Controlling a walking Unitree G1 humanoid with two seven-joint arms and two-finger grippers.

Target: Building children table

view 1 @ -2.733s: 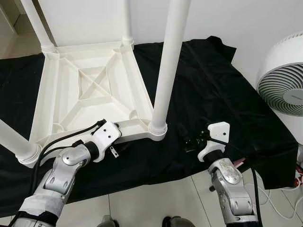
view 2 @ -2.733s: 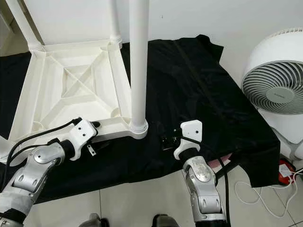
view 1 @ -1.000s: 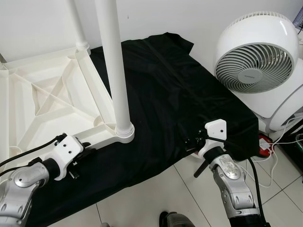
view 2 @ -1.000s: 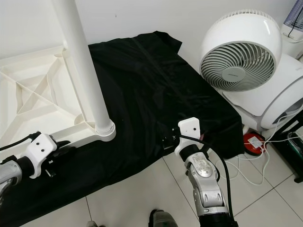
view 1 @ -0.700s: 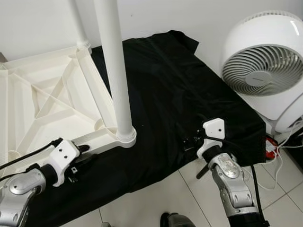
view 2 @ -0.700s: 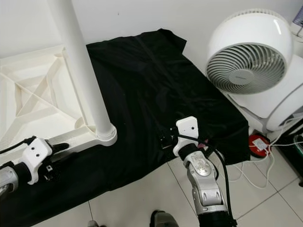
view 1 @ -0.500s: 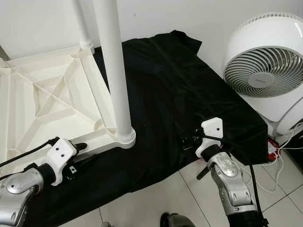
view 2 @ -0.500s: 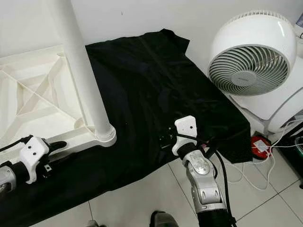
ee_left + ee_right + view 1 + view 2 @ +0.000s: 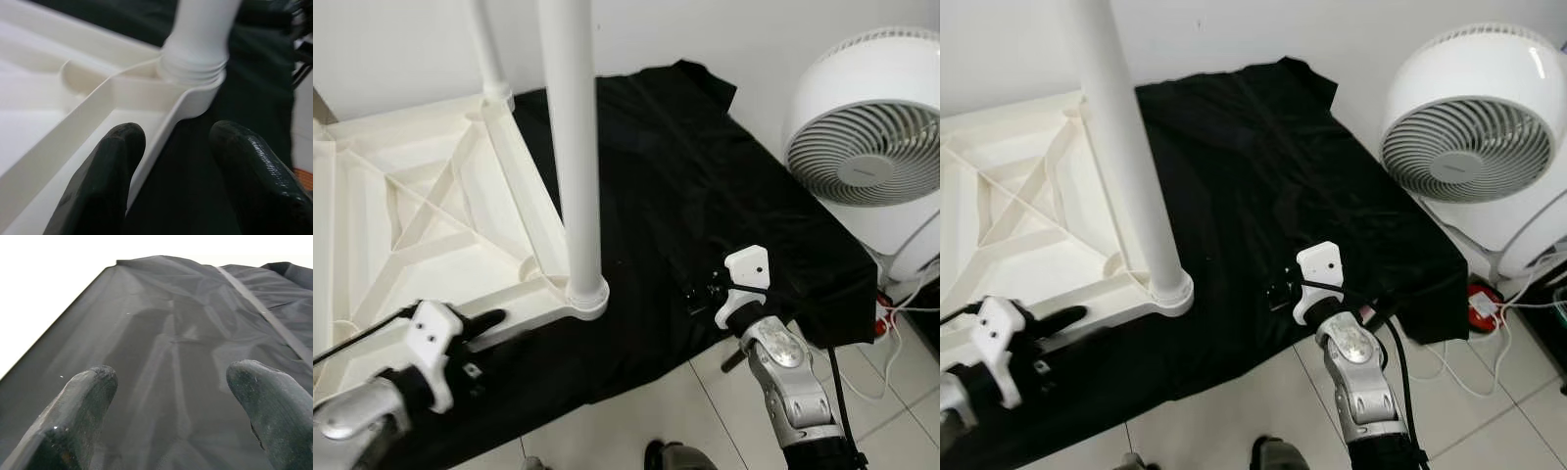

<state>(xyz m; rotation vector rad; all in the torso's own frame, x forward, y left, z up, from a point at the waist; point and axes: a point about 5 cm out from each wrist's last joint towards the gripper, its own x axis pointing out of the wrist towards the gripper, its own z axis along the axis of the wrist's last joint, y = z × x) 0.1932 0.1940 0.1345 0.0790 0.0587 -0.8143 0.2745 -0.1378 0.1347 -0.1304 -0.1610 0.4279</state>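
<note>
Underneath everything, a black cloth (image 9: 705, 176) is spread over a raised platform, and on it the white plastic children's table (image 9: 421, 215) lies upside down, its ribbed underside facing up and its legs standing upward. The nearest table leg (image 9: 573, 147) rises from a ribbed collar at the near right corner of the frame, and another leg (image 9: 489, 54) stands at the far corner. To the right, off the edge of the cloth, a round white fan (image 9: 1474, 127) sits against the wall with cables (image 9: 1489, 323) trailing on the floor beside it. The left gripper (image 9: 171, 161) is spread wide at the table's near rim, one finger over the inside of the frame and the other over the cloth, so the rim edge runs between them just short of the corner collar; it grasps nothing. The right gripper (image 9: 171, 396) hovers low over bare cloth near the cloth's front edge, well apart from the table, its fingers (image 9: 78, 406) likewise parted and empty.
</note>
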